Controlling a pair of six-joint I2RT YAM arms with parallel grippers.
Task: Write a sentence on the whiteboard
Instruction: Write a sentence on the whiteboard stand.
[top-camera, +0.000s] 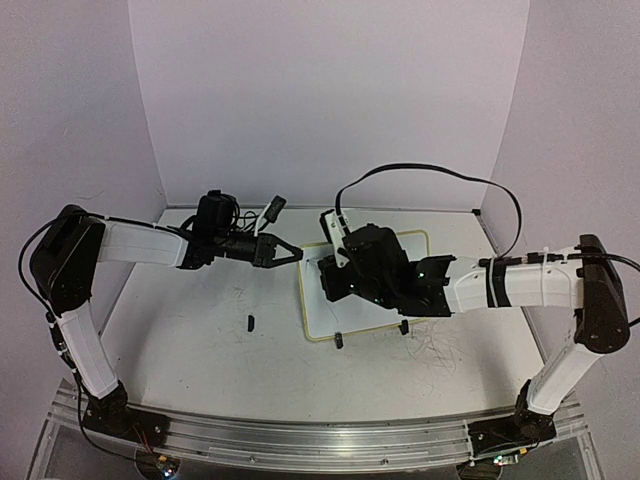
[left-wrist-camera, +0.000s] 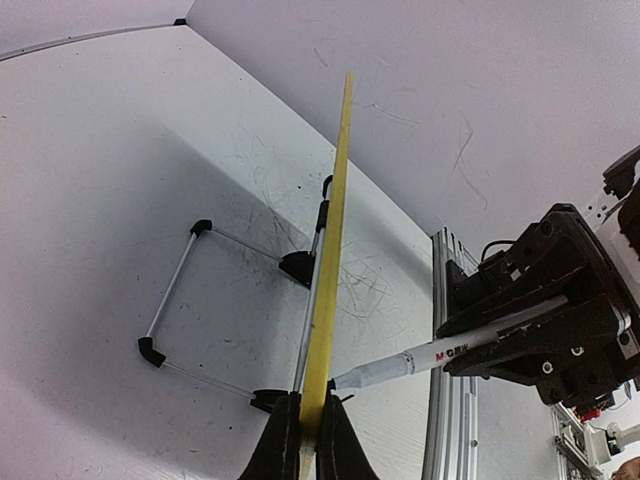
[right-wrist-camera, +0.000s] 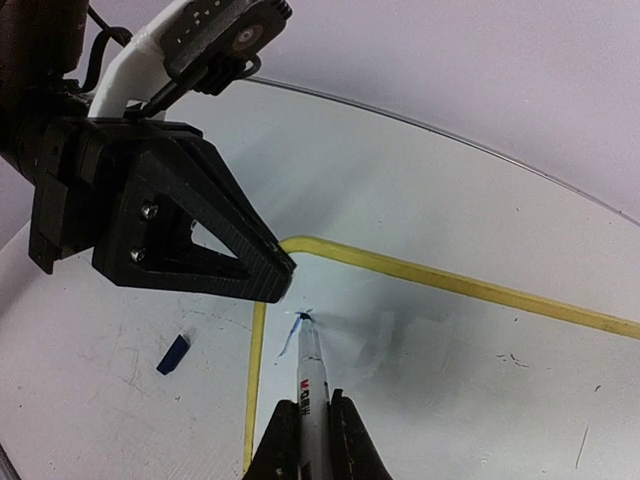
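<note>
Barely started: left gripper (left-wrist-camera: 308, 440) clamps the whiteboard (right-wrist-camera: 450, 345) edge, right gripper (right-wrist-camera: 310, 435) pinches the marker (right-wrist-camera: 310, 375), and only one blue stroke (right-wrist-camera: 291, 338) is down so far.

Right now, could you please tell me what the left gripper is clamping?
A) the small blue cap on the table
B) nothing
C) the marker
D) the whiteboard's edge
D: the left gripper is shut on the yellow frame of the whiteboard, while the marker sits in the right gripper.
</note>
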